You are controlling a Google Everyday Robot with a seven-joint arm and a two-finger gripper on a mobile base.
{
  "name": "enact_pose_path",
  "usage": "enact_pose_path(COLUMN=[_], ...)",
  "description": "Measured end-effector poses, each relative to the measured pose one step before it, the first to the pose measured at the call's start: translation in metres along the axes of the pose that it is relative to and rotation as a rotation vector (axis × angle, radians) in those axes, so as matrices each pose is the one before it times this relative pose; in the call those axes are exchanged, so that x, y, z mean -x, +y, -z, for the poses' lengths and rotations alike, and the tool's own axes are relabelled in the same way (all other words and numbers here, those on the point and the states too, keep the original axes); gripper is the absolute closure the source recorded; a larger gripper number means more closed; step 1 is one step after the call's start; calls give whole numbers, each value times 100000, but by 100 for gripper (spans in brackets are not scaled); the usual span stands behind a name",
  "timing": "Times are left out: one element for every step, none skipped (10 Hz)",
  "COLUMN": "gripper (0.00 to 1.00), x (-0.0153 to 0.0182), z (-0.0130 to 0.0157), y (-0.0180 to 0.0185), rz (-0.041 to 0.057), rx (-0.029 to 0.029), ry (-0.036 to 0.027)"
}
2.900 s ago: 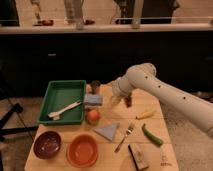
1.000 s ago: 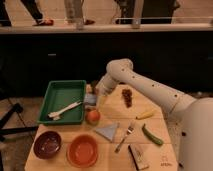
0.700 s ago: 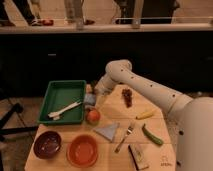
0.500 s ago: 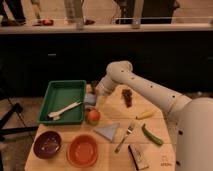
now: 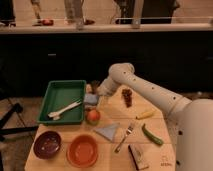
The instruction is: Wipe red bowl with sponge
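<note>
The red bowl (image 5: pixel 82 150) sits at the table's front edge, left of centre, bright orange-red and empty. The light blue sponge (image 5: pixel 91 99) lies near the table's back, just right of the green tray. My gripper (image 5: pixel 94 90) reaches down at the back edge of the sponge, right over it, at the end of the white arm (image 5: pixel 145 90) that comes in from the right. The arm's wrist partly covers the sponge's far side.
A green tray (image 5: pixel 62 101) with white utensils stands at left. A dark maroon bowl (image 5: pixel 47 145) sits left of the red bowl. An apple (image 5: pixel 93 116), a grey-blue folded cloth (image 5: pixel 108 132), a fork (image 5: pixel 125 136), a green pepper (image 5: pixel 151 135), a brown block (image 5: pixel 136 156), a yellow piece (image 5: pixel 145 114) and dark grapes (image 5: pixel 127 96) lie around.
The arm swung left from the table's middle to the sponge by the tray over the earlier frames. In the last half second it has barely moved.
</note>
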State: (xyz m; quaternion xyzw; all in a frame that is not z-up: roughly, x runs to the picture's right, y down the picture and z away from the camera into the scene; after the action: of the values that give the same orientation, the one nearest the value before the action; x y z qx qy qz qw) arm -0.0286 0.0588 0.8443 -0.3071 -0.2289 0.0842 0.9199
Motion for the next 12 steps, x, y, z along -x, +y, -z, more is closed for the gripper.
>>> enact_pose_path(gripper=[36,43,56,64,73,84,95,99,100,100,100,100], x=[-217,-105,16,-25,-4,-16,-58,-78,-47,26,254,305], z=[43,-13,10,55,60,79,76,104,258,625,998,882], y=[-10,-5,-22,-13,-8,8,22,4,-66,-137,-200,-122], rz=[-354,-70,232,169,160,61,-19,-78,-54,167,405,683], rx=[-56,38,97,-27,-52,-88,-127,-195,-586,-1370,-1933,-1581], ry=[-197,-69,-240,-99,-148,-235,-249,-250,-392,-656,-845,-649])
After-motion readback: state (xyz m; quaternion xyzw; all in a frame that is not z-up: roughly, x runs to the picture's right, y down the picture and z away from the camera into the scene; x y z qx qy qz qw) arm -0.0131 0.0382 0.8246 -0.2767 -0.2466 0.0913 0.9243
